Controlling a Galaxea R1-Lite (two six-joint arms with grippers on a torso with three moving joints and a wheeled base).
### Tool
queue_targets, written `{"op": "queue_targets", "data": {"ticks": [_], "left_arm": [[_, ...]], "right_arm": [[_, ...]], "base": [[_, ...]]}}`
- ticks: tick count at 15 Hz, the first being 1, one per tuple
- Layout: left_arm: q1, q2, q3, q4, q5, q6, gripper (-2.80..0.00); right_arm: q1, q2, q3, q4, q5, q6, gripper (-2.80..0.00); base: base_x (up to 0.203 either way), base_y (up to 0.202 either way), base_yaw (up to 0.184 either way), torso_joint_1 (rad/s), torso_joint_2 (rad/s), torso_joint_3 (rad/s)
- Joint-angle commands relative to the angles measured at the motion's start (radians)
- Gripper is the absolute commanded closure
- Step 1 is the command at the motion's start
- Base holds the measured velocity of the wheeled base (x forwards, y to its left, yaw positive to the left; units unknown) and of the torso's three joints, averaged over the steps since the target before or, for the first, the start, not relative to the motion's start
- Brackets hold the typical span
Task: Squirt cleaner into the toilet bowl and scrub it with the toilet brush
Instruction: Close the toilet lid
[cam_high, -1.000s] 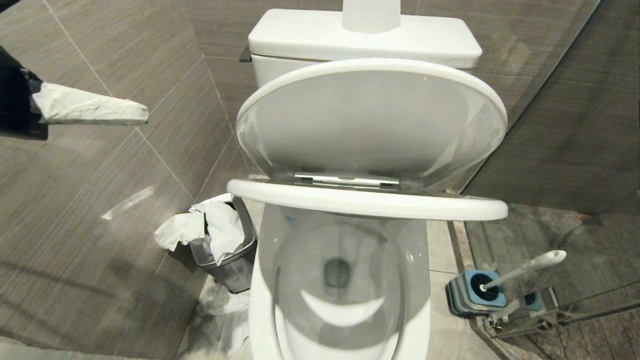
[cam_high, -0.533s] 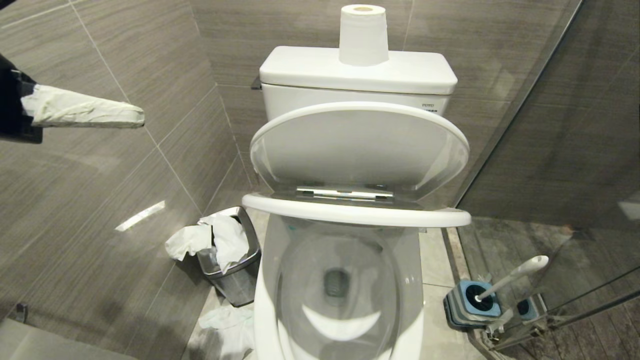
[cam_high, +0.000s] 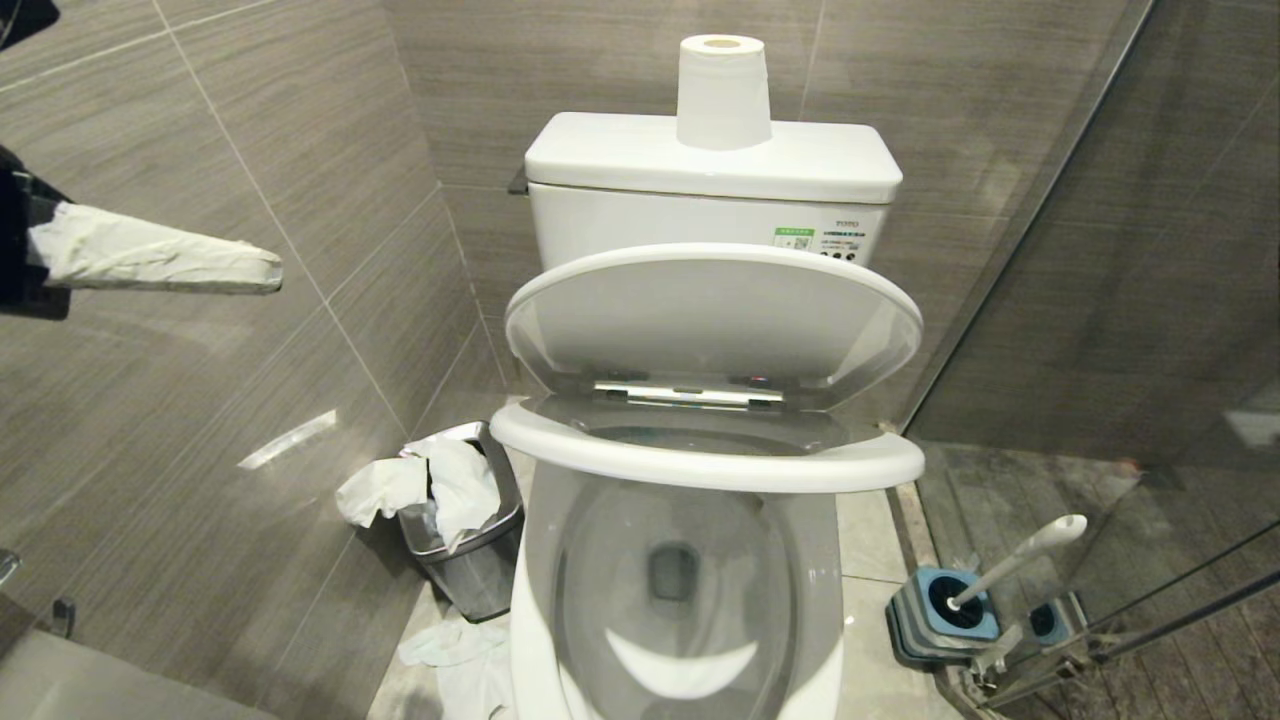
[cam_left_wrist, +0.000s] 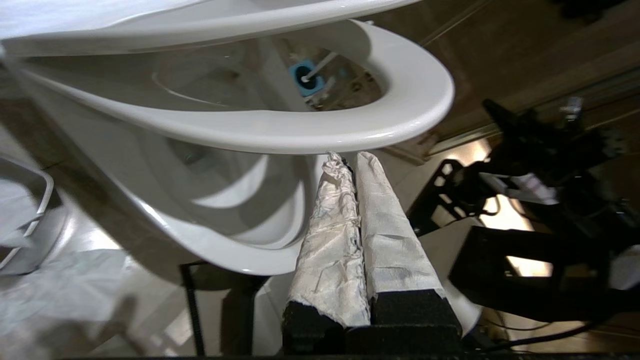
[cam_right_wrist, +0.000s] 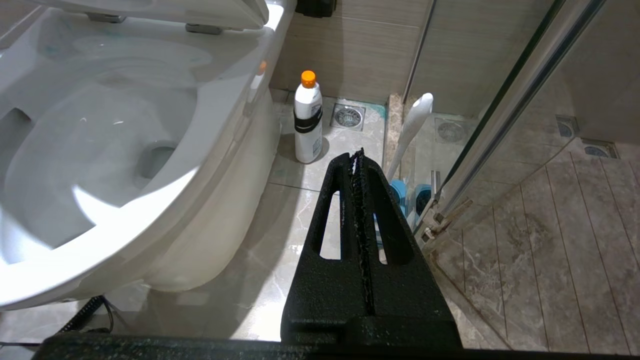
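The white toilet bowl (cam_high: 765, 585) stands open below me, its seat (cam_high: 700, 465) half raised and its lid (cam_high: 710, 320) tilted forward from the tank. Faint turquoise cleaner smears (cam_right_wrist: 49, 50) mark the bowl's upper wall. The toilet brush (cam_high: 1020, 552) leans in its blue-and-grey holder (cam_high: 915, 625) on the floor to the bowl's right. My left gripper (cam_high: 272, 272), wrapped in white tape, is shut and empty, high by the left wall; its tips (cam_left_wrist: 349, 157) point at the seat's front. My right gripper (cam_right_wrist: 358, 152) is shut and empty, low beside the bowl, near the brush handle (cam_right_wrist: 412, 125).
A white bottle with an orange cap (cam_right_wrist: 307, 117) stands on the floor behind the bowl. A steel waste bin (cam_high: 480, 570) stuffed with paper sits left of the bowl, with tissue (cam_high: 450, 650) on the floor. A paper roll (cam_high: 722, 90) tops the tank. A glass shower door (cam_high: 1100, 380) bounds the right.
The head camera has tilted up: the whole scene slid down and more of the tank and paper roll came into view. The left gripper stays at the left edge.
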Motion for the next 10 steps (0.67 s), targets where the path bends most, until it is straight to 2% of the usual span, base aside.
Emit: {"op": "queue_targets", "data": {"ticks": [1,3,4,7,10], "left_arm": [[-0.058,0.027,-0.067,0.007,0.154,0.011,0.00],[-0.147,0.082,-0.172,-0.037,0.311,0.010,0.00],[-0.195,0.102,-0.176,-0.135,0.407,0.005,0.00],[-0.351,0.181,-0.172,-0.317,0.740,-0.006,0.00],[-0.441,0.270,-0.172,-0.395,0.934,-0.013,0.00]], "right_arm": [[0.001,0.001,0.000,0.000,0.000,0.000,0.00],[0.000,0.001,0.000,0.000,0.000,0.000,0.00],[0.000,0.001,0.001,0.000,0.000,0.000,0.00],[0.000,0.001,0.000,0.000,0.000,0.000,0.00],[0.001,0.001,0.000,0.000,0.000,0.000,0.00]], "base": [[0.000,0.000,0.000,0.000,0.00,0.000],[0.000,0.000,0.000,0.000,0.00,0.000],[0.000,0.000,0.000,0.000,0.00,0.000],[0.000,0.000,0.000,0.000,0.00,0.000],[0.000,0.000,0.000,0.000,0.00,0.000]]}}
